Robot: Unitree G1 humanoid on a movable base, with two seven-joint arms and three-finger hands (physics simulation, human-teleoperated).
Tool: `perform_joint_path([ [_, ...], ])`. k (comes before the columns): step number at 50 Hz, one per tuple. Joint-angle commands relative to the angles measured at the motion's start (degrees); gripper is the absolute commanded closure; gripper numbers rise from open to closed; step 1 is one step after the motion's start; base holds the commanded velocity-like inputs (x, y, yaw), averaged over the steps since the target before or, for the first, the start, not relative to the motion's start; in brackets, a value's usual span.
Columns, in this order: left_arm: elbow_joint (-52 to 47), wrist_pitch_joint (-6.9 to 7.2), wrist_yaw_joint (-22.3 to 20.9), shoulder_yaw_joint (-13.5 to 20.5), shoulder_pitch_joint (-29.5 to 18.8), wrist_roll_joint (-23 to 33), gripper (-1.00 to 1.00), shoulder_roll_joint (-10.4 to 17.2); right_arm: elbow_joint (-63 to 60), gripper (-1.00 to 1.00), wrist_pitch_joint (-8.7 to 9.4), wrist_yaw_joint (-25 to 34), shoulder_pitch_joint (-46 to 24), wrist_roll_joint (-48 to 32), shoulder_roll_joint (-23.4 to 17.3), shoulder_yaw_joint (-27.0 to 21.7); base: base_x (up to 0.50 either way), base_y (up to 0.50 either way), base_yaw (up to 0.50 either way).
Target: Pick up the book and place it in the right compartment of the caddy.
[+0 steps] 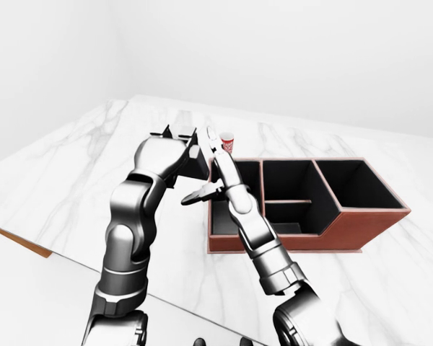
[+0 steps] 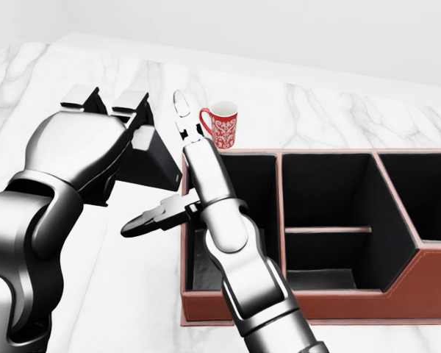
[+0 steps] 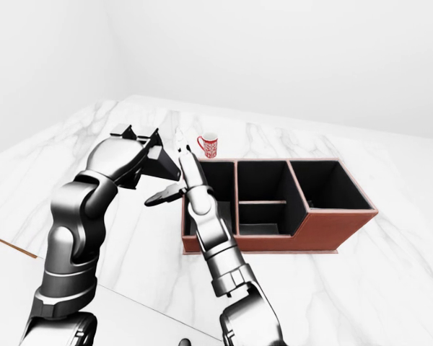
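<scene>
The book (image 2: 153, 160) is a flat black slab held tilted above the marble, just left of the caddy's left end in the head view. My left hand (image 2: 125, 121) is shut on it, dark fingers over its top edge. The caddy (image 2: 426, 283) is a brown leather box with a black lining and several compartments; its right compartment (image 2: 426, 195) holds nothing. My right hand (image 2: 169, 176) is open beside the book, over the caddy's left corner, with one finger (image 2: 182, 118) pointing up and the thumb (image 2: 148, 219) reaching left.
A red patterned mug (image 2: 223, 123) stands on the marble counter (image 2: 125, 294) just above the caddy's left end. The counter's wooden edge (image 1: 18, 241) shows at the lower left of the left-eye view. White walls rise behind.
</scene>
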Motion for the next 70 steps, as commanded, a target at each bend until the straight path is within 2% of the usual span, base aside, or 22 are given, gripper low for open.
perform_joint_path([
  [1,-2.33,-1.44,1.06,1.17,0.71,0.73,1.00,-0.83,-5.72,-1.00,0.43,0.09,-0.74,0.08,0.09,0.22,0.00,0.00,0.00],
  [8,-2.64,-1.58,0.59,1.17,0.70,0.90,1.00,-0.97,-2.40,-1.00,0.43,-0.75,0.26,-0.09,0.02,0.30,0.00,0.00,0.00],
  [10,-2.52,-1.68,0.72,1.17,0.79,0.89,1.00,-1.00,-4.64,-1.00,0.43,-0.02,-0.59,-0.14,0.17,0.13,0.00,0.00,0.00],
  [11,-2.50,-1.69,0.62,1.16,0.71,0.88,1.00,-1.02,-4.92,-0.88,0.43,0.20,-0.40,-0.10,0.16,0.28,0.00,0.00,0.00],
  [13,-2.58,-1.66,0.57,1.19,0.63,0.83,1.00,-1.06,-6.16,1.00,0.43,0.72,-0.42,0.02,0.20,0.37,0.00,0.00,0.00],
  [17,-2.59,-1.63,0.56,1.19,0.57,0.71,1.00,-1.07,-3.35,1.00,0.43,-0.13,0.94,0.00,0.03,0.54,0.00,0.00,0.00],
  [19,-2.66,-1.59,0.55,1.17,0.62,0.67,1.00,-1.12,-6.45,1.00,0.43,0.64,-0.23,-0.06,0.26,0.31,0.00,0.00,0.00],
  [37,-2.23,-0.89,0.00,1.12,-0.04,0.51,1.00,-1.13,-6.85,1.00,0.43,0.42,-0.47,0.17,0.20,0.35,0.00,0.00,0.00],
  [38,-2.60,-1.09,0.00,0.88,0.34,0.50,-0.47,-1.12,-7.11,1.00,0.43,0.46,-0.44,0.16,0.24,0.41,0.00,0.00,0.00],
  [39,-2.92,-1.39,0.00,0.55,1.08,0.93,-1.00,-0.98,-7.09,1.00,0.43,0.46,-0.44,0.16,0.23,0.42,0.00,0.00,0.00],
  [48,-2.01,-1.46,0.00,0.75,0.61,2.13,-1.00,-1.41,-6.99,1.00,0.43,0.54,-0.45,0.17,0.25,0.44,0.00,0.00,0.00],
  [50,-1.90,-1.54,0.00,0.72,0.75,2.34,-1.00,-1.38,-3.90,1.00,0.43,-0.31,0.47,0.22,0.12,0.56,0.00,0.00,0.00],
  [59,-1.71,-0.45,0.00,0.64,0.97,3.22,-1.00,-1.92,-7.26,1.00,0.43,0.55,-0.20,0.14,0.24,0.46,0.00,0.00,0.00],
  [65,-1.30,-0.23,0.00,1.01,0.75,3.16,-1.00,-1.45,-6.50,1.00,0.43,0.39,0.07,0.12,0.24,0.50,0.00,0.00,0.00],
  [70,-2.42,0.77,0.00,1.67,-0.40,2.31,-1.00,-0.95,-7.56,1.00,0.43,0.67,-0.11,0.00,0.31,0.58,0.00,0.00,0.00],
])
